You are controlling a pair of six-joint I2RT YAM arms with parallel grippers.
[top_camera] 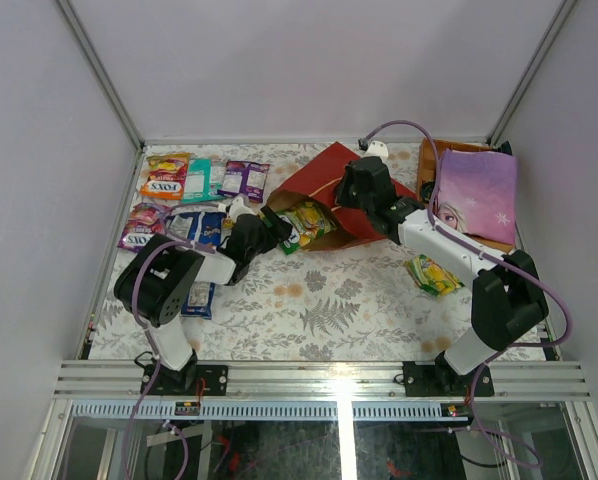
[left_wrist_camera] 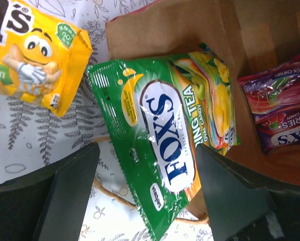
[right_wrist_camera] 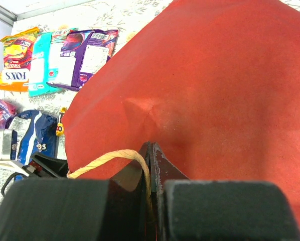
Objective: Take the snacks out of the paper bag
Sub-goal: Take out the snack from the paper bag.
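The paper bag lies on its side, red outside, brown inside, mouth facing left. My right gripper is shut on the bag's rope handle. My left gripper stands open at the mouth. A green FOX'S packet lies between its fingers, half out of the bag and apart from the left finger. A yellow M&M's packet rests on the table just outside. A purple FOX'S packet sits deeper inside the bag.
Snacks lie at the back left: an orange FOX'S bag, a teal pack, a purple pack, blue packs. A yellow-green packet lies at the right. A lilac snowflake bag sits at the back right.
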